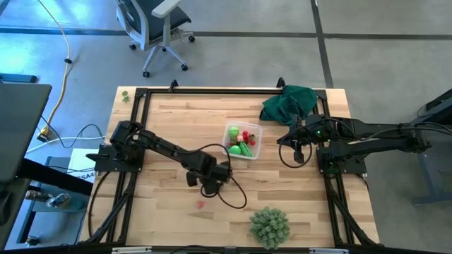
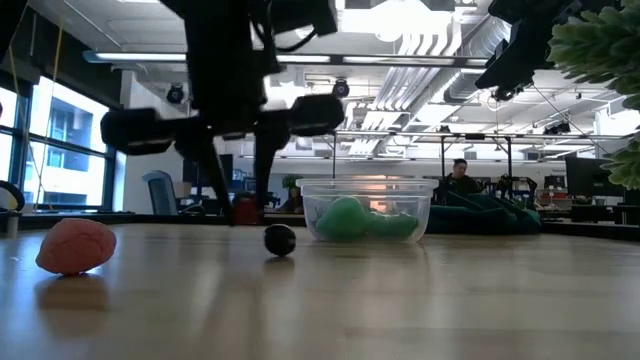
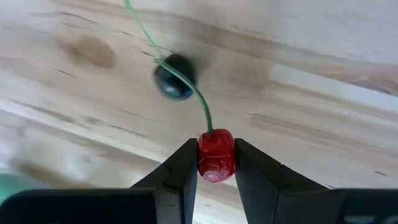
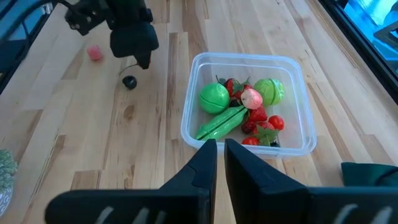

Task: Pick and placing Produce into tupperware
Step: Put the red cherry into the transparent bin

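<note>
My left gripper (image 3: 216, 149) points down at mid-table (image 1: 192, 178), shut on a small red cherry (image 3: 216, 155). A thin green stem (image 3: 186, 84) runs from it to a dark cherry (image 3: 174, 76), which sits at the tabletop (image 2: 279, 240). The clear tupperware (image 1: 244, 141) stands right of it on the wood, holding green and red produce (image 4: 239, 102). A pink piece (image 1: 200, 204) lies on the table nearer the front edge. My right gripper (image 4: 221, 149) hovers shut, right of the tupperware (image 1: 296, 152). My left gripper pinches the red cherry's two sides (image 3: 202, 158) between its two fingers, coming from above and pointing down. The cherry sits at the fingertips, clear of the table, its stem end (image 3: 210, 129) facing away from the gripper. The stem (image 3: 186, 84) arcs over to the dark cherry below.
A pale-green spiky ball (image 1: 269, 226) stands at the front edge. A dark green cloth (image 1: 289, 104) is bunched in the far right corner. Bare wood lies between the left gripper and the tupperware. An office chair (image 1: 159, 28) stands beyond the table.
</note>
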Available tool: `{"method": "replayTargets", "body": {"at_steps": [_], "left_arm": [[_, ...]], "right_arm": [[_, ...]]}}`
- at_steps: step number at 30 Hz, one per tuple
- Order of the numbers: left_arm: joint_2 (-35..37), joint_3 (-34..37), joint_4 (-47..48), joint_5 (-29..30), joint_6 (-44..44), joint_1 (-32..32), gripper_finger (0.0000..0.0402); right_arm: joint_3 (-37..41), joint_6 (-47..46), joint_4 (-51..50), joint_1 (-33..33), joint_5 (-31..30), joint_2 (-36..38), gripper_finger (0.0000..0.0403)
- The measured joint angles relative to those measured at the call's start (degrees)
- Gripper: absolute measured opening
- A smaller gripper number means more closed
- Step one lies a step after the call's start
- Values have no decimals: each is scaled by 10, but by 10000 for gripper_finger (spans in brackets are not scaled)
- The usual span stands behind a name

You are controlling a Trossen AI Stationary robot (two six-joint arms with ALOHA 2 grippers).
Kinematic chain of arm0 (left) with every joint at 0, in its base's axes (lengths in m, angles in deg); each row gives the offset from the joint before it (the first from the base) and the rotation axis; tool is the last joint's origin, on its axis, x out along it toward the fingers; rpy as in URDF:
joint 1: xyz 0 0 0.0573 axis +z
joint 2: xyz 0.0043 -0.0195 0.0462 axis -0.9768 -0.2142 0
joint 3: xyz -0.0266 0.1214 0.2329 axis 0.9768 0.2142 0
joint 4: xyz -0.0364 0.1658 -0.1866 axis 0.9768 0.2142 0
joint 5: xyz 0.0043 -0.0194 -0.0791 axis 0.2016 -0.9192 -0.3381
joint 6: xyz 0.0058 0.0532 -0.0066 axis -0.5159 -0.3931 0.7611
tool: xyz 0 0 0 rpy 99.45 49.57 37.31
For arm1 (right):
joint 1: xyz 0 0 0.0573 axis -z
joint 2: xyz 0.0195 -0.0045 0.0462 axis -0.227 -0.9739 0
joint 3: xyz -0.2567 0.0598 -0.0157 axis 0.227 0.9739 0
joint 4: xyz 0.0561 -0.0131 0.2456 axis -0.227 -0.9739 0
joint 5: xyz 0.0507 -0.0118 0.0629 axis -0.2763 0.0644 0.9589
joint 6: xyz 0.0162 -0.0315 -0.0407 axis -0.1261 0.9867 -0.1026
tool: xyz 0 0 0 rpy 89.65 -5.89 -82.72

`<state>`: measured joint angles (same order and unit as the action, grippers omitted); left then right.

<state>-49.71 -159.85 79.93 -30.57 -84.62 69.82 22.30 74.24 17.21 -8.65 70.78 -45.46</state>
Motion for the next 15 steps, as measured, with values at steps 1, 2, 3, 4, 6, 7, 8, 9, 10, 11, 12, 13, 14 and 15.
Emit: {"method": "replayTargets", "body": {"at_steps": [1,2,3,4,6,7,8,9,10,11,12,13,14,15], "left_arm": [[0,-8,4,0,1,0,89],[0,-15,10,2,1,0,89],[0,-22,16,6,1,0,89],[0,-30,22,12,1,0,89],[1,-47,41,24,1,0,89],[1,-57,52,31,1,1,89],[1,-67,62,38,1,4,89],[1,-77,71,41,2,6,89],[1,-88,80,42,6,10,89],[1,-98,86,43,13,16,89],[1,-110,92,43,19,22,89],[1,-121,98,43,26,29,89],[2,-134,107,43,31,37,89],[2,-146,117,43,33,45,89]], "right_arm": [[0,0,0,0,0,0,24],[0,0,0,0,0,0,24],[0,0,0,0,0,0,24],[0,0,0,0,0,0,24],[0,0,0,0,0,0,24],[0,0,0,0,0,0,24],[0,0,0,0,0,0,24],[0,0,0,0,0,0,24],[0,0,0,0,0,0,24],[0,0,0,0,0,0,24],[0,0,0,0,0,0,24],[0,0,0,0,0,0,24],[0,0,0,0,0,0,24],[0,0,0,0,0,0,24]]}}
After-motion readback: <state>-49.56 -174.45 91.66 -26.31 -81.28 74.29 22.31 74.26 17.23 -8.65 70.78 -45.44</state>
